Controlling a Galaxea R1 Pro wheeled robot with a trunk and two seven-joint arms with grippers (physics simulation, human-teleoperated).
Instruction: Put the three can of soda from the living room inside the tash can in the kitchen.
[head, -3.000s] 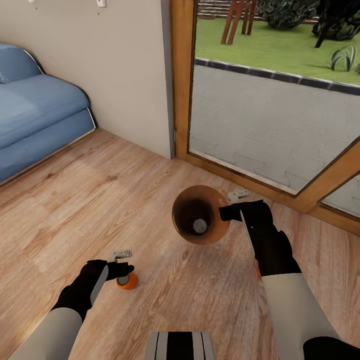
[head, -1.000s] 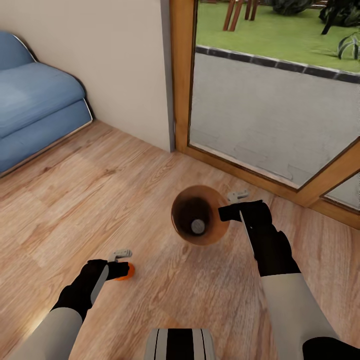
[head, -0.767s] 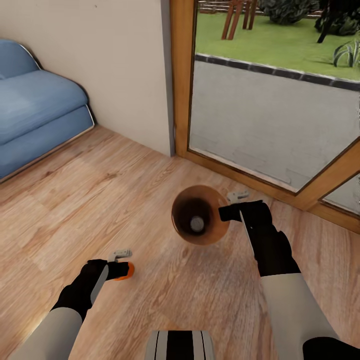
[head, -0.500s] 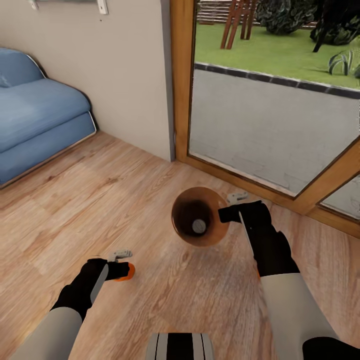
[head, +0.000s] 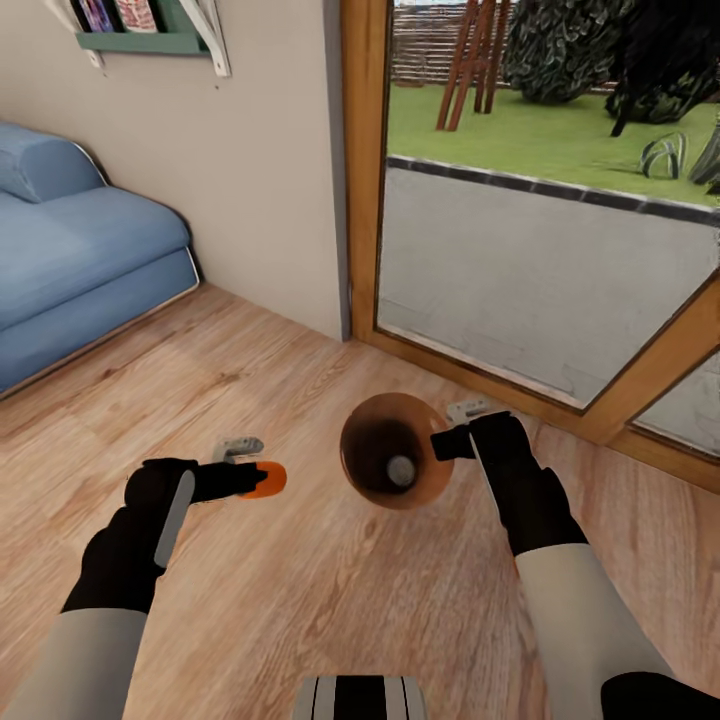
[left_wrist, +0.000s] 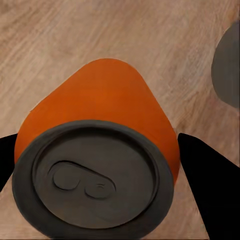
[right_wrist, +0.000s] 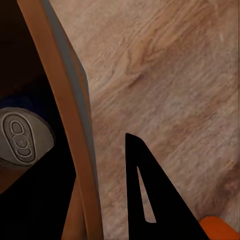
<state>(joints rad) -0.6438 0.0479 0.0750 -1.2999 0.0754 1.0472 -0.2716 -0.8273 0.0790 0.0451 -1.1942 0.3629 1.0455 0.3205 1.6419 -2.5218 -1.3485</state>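
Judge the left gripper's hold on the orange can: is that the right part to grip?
Reasonably so. The left gripper is shut on the orange can, with a finger on each side of its round wall just below the grey top; opposite sides of a cylinder suit two fingers.

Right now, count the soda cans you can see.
2: one orange can in the left gripper, one pale-topped can inside the bin. An orange sliver on the floor may be a third.

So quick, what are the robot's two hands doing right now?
Left gripper: shut on an orange soda can, held off the floor.
Right gripper: shut on the rim of the trash can.
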